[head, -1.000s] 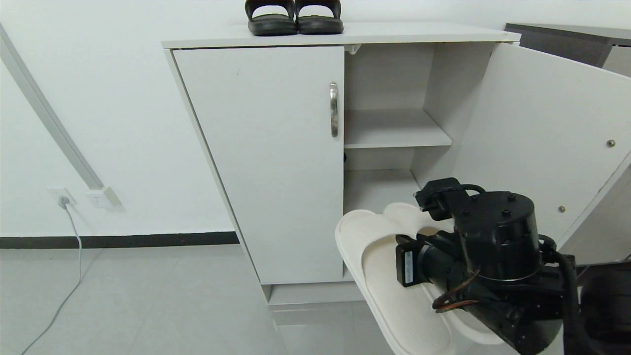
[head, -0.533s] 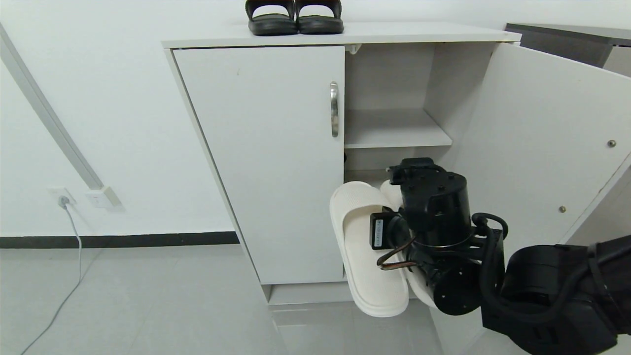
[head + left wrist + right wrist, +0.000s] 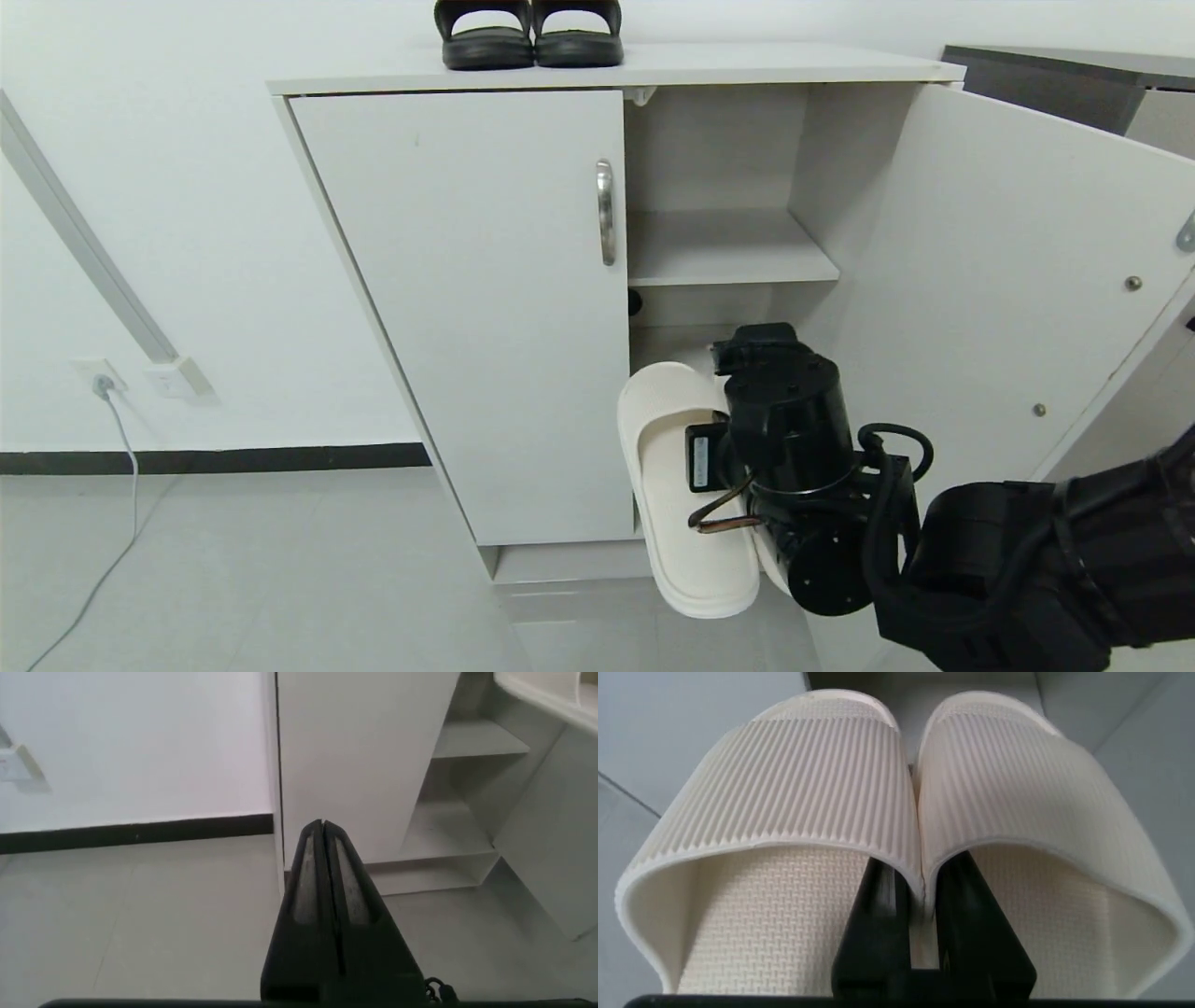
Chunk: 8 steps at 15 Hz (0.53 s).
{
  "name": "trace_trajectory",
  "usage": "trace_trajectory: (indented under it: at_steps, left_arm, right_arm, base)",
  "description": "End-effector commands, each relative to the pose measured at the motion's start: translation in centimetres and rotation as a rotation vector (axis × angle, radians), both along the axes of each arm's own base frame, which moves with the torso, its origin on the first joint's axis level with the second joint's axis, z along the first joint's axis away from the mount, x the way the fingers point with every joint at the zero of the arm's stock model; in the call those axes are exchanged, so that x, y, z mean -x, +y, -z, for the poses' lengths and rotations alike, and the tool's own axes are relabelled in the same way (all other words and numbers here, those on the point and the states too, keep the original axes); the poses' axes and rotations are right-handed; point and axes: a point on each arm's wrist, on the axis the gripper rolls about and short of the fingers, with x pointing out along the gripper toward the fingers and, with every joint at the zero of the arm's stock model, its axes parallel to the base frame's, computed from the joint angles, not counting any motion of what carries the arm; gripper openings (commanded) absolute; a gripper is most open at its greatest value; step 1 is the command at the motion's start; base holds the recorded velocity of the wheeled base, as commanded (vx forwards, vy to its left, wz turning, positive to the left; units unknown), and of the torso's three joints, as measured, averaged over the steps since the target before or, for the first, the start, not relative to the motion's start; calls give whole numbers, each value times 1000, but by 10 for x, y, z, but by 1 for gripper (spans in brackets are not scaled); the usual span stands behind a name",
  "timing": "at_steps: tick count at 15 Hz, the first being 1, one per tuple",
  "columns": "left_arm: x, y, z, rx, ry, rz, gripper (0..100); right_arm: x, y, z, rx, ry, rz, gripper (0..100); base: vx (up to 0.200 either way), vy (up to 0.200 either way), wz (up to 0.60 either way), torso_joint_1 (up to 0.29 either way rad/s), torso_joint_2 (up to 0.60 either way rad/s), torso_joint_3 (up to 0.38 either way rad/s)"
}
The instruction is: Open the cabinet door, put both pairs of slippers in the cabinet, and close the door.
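Note:
A white cabinet [image 3: 467, 308] stands with its left door shut and its right door [image 3: 980, 271] swung wide open. A pair of black slippers [image 3: 527, 37] rests on the cabinet top. My right gripper [image 3: 920, 882] is shut on the pair of white slippers [image 3: 667, 476], pinching the two inner strap edges [image 3: 915, 821] together. They hang toes-up in front of the lower compartment [image 3: 667, 338], just right of the shut door's edge. My left gripper [image 3: 322, 835] is shut on nothing, over the floor, facing the cabinet.
The upper shelf [image 3: 728, 247] inside is bare. The shut door carries a metal handle [image 3: 605, 213]. A wall socket with a cable [image 3: 98, 385] is at the far left, above grey floor. Dark-topped furniture [image 3: 1046, 65] stands behind the open door.
The right arm has carried the white slippers forward to the lower opening, tipping them more upright. The head view has also shifted a little.

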Motion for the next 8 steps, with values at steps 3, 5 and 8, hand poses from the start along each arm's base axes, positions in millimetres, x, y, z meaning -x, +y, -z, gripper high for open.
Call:
trace_trajectory:
  at_steps: [3, 5, 8]
  left_arm:
    - [0, 0, 0, 0, 4, 0, 0]
    - [0, 0, 0, 0, 4, 0, 0]
    - [0, 0, 0, 2, 4, 0, 0]
  right_arm:
    - [-17, -11, 15, 36, 26, 63, 0]
    - [-25, -18, 24, 59, 47, 94, 0]
    - [-29, -26, 29, 66, 54, 110, 0]
  base:
    - [0, 0, 0, 0, 0, 0]
    - [0, 0, 0, 0, 0, 0]
    - [0, 0, 0, 0, 0, 0]
